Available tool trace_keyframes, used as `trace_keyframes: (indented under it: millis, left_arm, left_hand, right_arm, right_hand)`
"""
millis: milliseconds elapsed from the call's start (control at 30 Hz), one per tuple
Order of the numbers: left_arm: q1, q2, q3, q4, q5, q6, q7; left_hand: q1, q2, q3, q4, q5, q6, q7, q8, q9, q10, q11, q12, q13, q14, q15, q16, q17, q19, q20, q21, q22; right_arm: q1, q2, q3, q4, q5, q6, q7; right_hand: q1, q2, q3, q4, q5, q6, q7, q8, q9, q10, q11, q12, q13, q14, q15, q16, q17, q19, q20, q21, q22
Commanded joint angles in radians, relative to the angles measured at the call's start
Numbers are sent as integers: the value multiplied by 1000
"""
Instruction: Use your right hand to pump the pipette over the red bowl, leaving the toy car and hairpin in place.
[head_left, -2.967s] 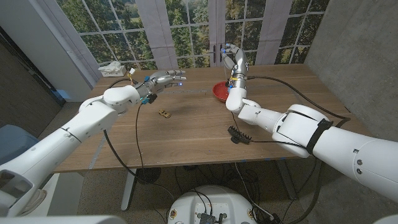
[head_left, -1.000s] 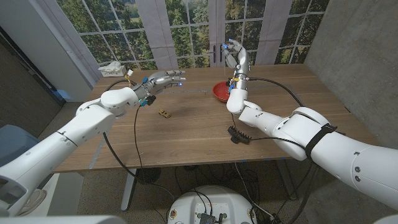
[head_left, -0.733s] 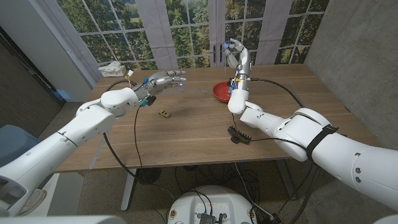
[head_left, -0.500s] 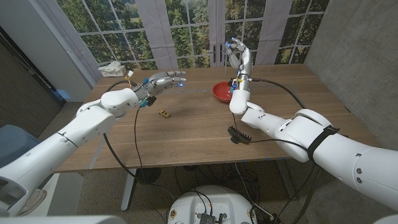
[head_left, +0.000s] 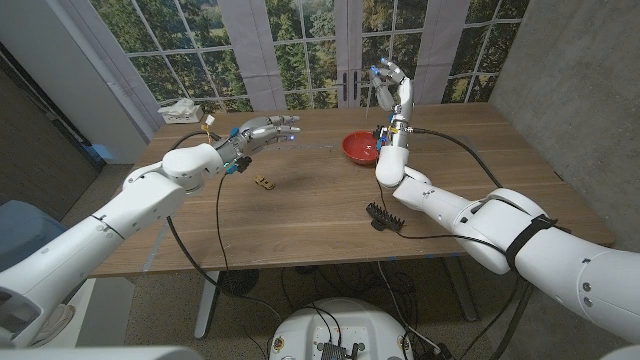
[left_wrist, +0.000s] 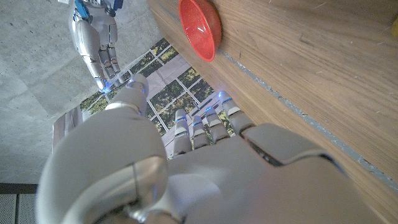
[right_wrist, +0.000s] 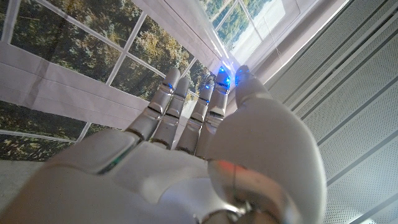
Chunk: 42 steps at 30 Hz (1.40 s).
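The right hand, fingertips pinched on the thin pipette, had drifted rightward beyond the red bowl at upper centre. The left hand hovered open.

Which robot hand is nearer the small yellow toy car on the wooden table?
Left. The left robot hand hovers just beyond the toy car; the right robot hand is raised past the red bowl.

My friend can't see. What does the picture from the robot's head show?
The robot's right hand is raised above a round red bowl on a wooden table. Its left hand hovers near a small toy car, and a black hairpin lies closer.
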Motion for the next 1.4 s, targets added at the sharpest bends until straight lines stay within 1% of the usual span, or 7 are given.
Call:
trace_keyframes:
  millis: [33, 267, 767, 900, 1133, 1267, 1400]
  left_arm:
    - [18, 8, -10, -7, -3, -11, 5]
    - [25, 10, -14, -10, -3, -17, 6]
    - [49, 22, -26, -29, -6, -20, 14]
    - [54, 26, -28, -35, -7, -19, 14]
    - [60, 28, -28, -40, -7, -22, 14]
    - [67, 30, -30, -45, -6, -25, 16]
    - [79, 34, -36, -55, -7, -29, 21]
  left_hand:
    - [-9, 0, 5, -2, -1, 6, 0, 1, 1, -1, 1, 5, 4, -6, 1, 8, 1, 0, 3, 6, 2]
    - [-10, 0, 6, -3, -1, 6, 0, 1, 1, -2, 1, 5, 4, -6, 1, 8, 1, -1, 3, 6, 2]
    - [-10, 0, 7, -3, -1, 6, 0, 1, 1, -2, 2, 5, 4, -7, 1, 8, 1, -1, 3, 6, 2]
    - [-10, 0, 7, -3, -1, 7, 0, 1, 1, -3, 3, 5, 4, -7, 2, 8, 1, -1, 3, 7, 2]
    - [-10, -1, 8, -3, -1, 6, -1, 1, 1, -3, 1, 5, 3, -7, 1, 8, 1, -1, 2, 7, 2]
    - [-11, -1, 8, -3, -1, 7, -1, 1, 1, -3, 0, 5, 3, -7, 2, 8, 1, -1, 3, 7, 2]
    - [-11, -1, 9, -3, -1, 7, 0, 1, 1, -3, 2, 5, 3, -8, 2, 8, 1, -1, 2, 7, 2]
  right_arm:
    - [-135, -80, 97, -285, 58, -131, 136]
    - [-196, -96, 152, -398, 96, -197, 211]
    - [-319, -150, 237, -633, 206, -364, 380]
    - [-350, -162, 258, -686, 244, -403, 413]
    - [-399, -185, 288, -786, 278, -493, 435]
    - [-425, -203, 305, -848, 320, -549, 467]
    - [-446, -222, 319, -893, 349, -583, 492]
  right_hand:
    - [-7, 3, 0, -3, -1, 6, -3, 1, 0, 6, 3, -2, 2, 9, -148, -3, -2, 0, 2, 7, 3]
    - [-9, 1, 2, -3, -2, 2, -6, -2, 0, 6, 3, -2, 1, 11, -147, -7, -6, 0, 4, 9, 2]
    - [-22, -2, 4, -1, -4, -6, -8, -6, 0, 5, 3, -2, 1, 11, -143, -15, -12, -1, 9, 13, 1]
    - [-26, -1, 5, 1, -4, -7, -5, -7, 0, 4, 6, -2, 1, 13, -142, -16, -13, -1, 11, 14, 0]
    - [-29, -2, 7, 0, -3, -7, -1, -7, 0, 3, 8, -2, 1, 12, -143, -19, -15, -1, 13, 16, 0]
    - [-32, -3, 7, 0, -3, -9, 3, -8, 1, -1, 9, -3, 1, 11, -142, -21, -16, -3, 14, 17, -1]
    - [-32, -3, 9, -1, -2, -10, 4, -9, 1, -7, 14, -5, 2, 8, -144, -23, -16, -4, 14, 18, -1]
